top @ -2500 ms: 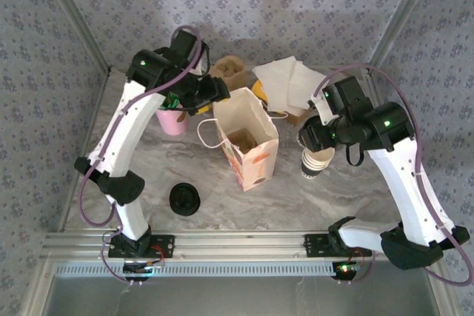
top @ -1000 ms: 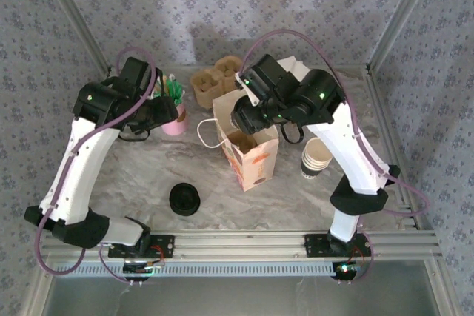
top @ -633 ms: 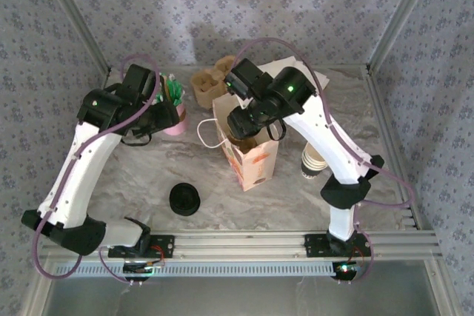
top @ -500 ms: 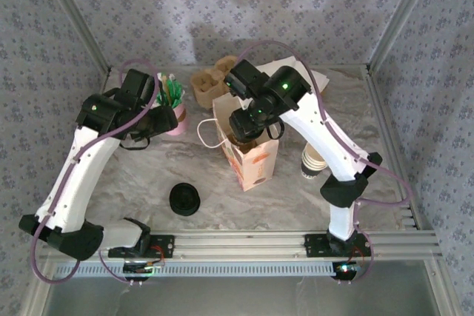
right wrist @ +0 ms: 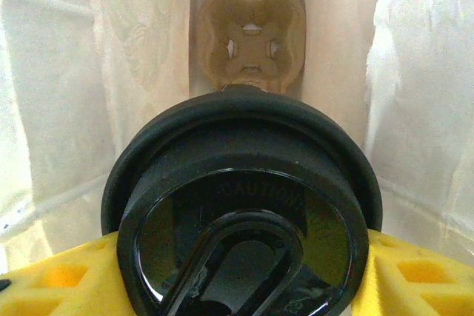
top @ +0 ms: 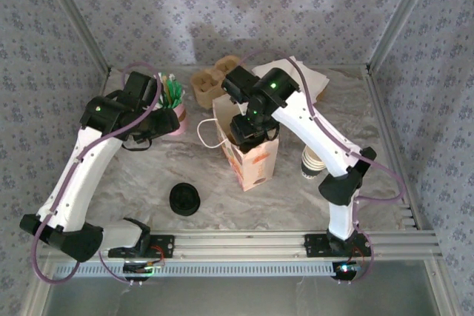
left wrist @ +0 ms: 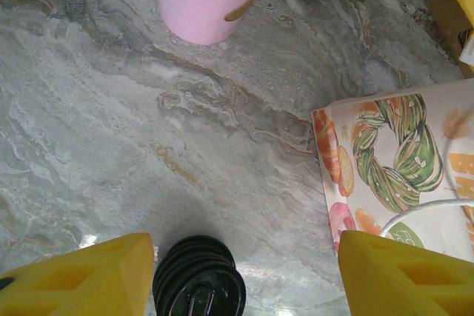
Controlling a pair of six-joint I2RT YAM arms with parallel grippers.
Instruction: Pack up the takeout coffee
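The left arm rises from its near-left base, leans far, and bends right at the elbow. Its wrist hangs just beside the pink cup (top: 175, 120). The left end effector (left wrist: 244, 275) points down at the worktop (top: 148, 175) with its yellow fingers (left wrist: 74, 283) spread wide and nothing between them. A stack of black lids (top: 184, 199) stands below it.

The bag (top: 255, 160) stands upright in the middle, printed with a pretzel and doughnuts. The small print in its green circle is too small to read.

The right arm climbs from its near-right base, arches left, and dips its wrist into the bag's mouth. The right end effector (right wrist: 237, 286) grips the coffee (right wrist: 241, 212) upright inside the bag, above the carrier (right wrist: 252, 31) at the bottom. The lid is embossed "CAUTION"; the other lettering is illegible. A stack of cups (top: 315, 162) stands right of the bag.
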